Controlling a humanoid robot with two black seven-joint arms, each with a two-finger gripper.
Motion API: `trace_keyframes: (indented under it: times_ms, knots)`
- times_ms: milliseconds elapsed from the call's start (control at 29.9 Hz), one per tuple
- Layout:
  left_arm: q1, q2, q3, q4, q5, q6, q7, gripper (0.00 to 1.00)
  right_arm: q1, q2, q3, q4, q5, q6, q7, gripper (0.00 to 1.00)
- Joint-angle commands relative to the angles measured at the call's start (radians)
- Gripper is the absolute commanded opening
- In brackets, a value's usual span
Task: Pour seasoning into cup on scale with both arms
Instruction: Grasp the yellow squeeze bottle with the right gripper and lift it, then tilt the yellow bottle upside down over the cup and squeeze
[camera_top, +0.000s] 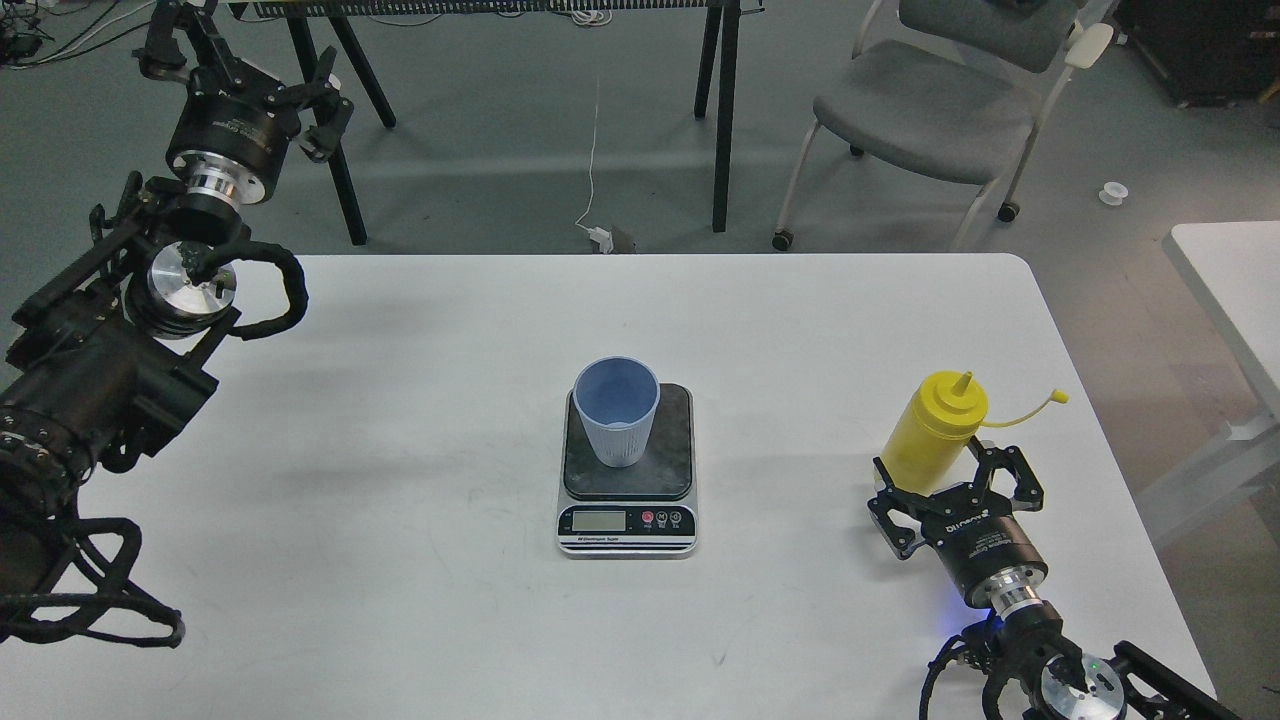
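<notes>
Two arms in shot, one per side. Seasoning bottle (932, 430) standing on the bench (400, 420) at the right, well apart from the scale (628, 470). Long axis close to upright, leaning a touch toward top right as seen from the head view, nozzle pointing up and slightly right. Thin tethered cap (1058, 398) sticking out to the right, clear of the nozzle, so bottle looks uncapped.

Right end effector (945, 490) down at the bottle's base, fingers spread wide either side of the lower body, pointing up and away from the camera. Can't tell for sure whether the fingers (1015, 478) actually touch the plastic or just bracket it; definitely not clamped tight. Bottom of the bottle hidden behind that end effector.

Left end effector (320, 105) raised at the far left, beyond the bench's back edge, fingers splayed apart and holding nothing. Partly lost against the dark legs (345, 190) of the furniture behind it.

Cup (617, 410) sitting upright on the scale's dark plate, mouth facing up, toward the back left of the plate. Inside looks empty, though hard to be sure. LCD display (598, 520) too small to read; buttons just red and dark dots.

Right arm cut off at the bottom edge, left arm cut off at the left edge. Grey chair (930, 110) on the floor behind, top cropped.
</notes>
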Motion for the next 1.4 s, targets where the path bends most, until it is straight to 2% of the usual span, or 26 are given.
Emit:
trace_keyframes:
  times_ms: [0,134,334,401,468,501,602,702,869,1170,1270,1370]
  knots:
    - [0.008,-0.002,0.000,-0.003,0.000,0.004,-0.002,0.99,0.005,0.013,0.005,-0.006,-0.003,0.000,0.004,0.94]
    - [0.006,-0.002,0.000,-0.003,0.000,0.004,-0.002,0.99,0.020,0.015,0.017,-0.026,-0.005,0.000,0.016,0.88]
    - [0.006,-0.005,0.000,-0.003,0.001,0.006,-0.004,0.99,0.051,0.015,0.054,-0.046,-0.005,0.000,0.041,0.67]
    - [0.006,-0.005,0.000,-0.003,0.000,0.006,-0.004,0.99,0.054,0.015,0.060,-0.043,-0.005,0.000,0.061,0.61]
    - [0.006,-0.005,0.000,-0.003,0.000,0.006,-0.004,0.99,0.065,0.015,0.060,-0.039,-0.015,0.000,0.105,0.47]
    - [0.005,-0.004,-0.001,-0.003,0.000,0.006,-0.004,0.99,0.069,0.013,0.060,-0.041,-0.035,0.000,0.129,0.43]
    - [0.005,-0.002,-0.004,-0.003,0.000,0.006,-0.004,0.99,0.089,0.006,0.080,-0.039,-0.118,0.000,0.179,0.40]
    - [0.005,0.001,-0.006,-0.003,0.000,0.004,-0.005,0.99,0.106,-0.007,0.108,-0.029,-0.172,0.000,0.179,0.39]
    - [0.005,0.001,-0.011,-0.005,-0.002,0.004,-0.007,0.99,0.196,-0.103,0.109,0.080,-0.304,0.000,0.179,0.39]
    - [0.009,0.010,-0.011,-0.005,-0.005,-0.002,-0.008,0.99,0.428,-0.111,0.097,0.108,-0.828,0.000,0.180,0.39]
    - [0.011,0.015,-0.012,-0.005,-0.005,-0.002,-0.008,0.99,0.491,-0.106,0.093,0.109,-1.044,-0.057,0.179,0.39]
    - [0.012,0.015,-0.012,-0.005,-0.007,-0.005,-0.008,0.99,0.541,-0.105,0.068,0.119,-1.273,-0.162,0.179,0.39]
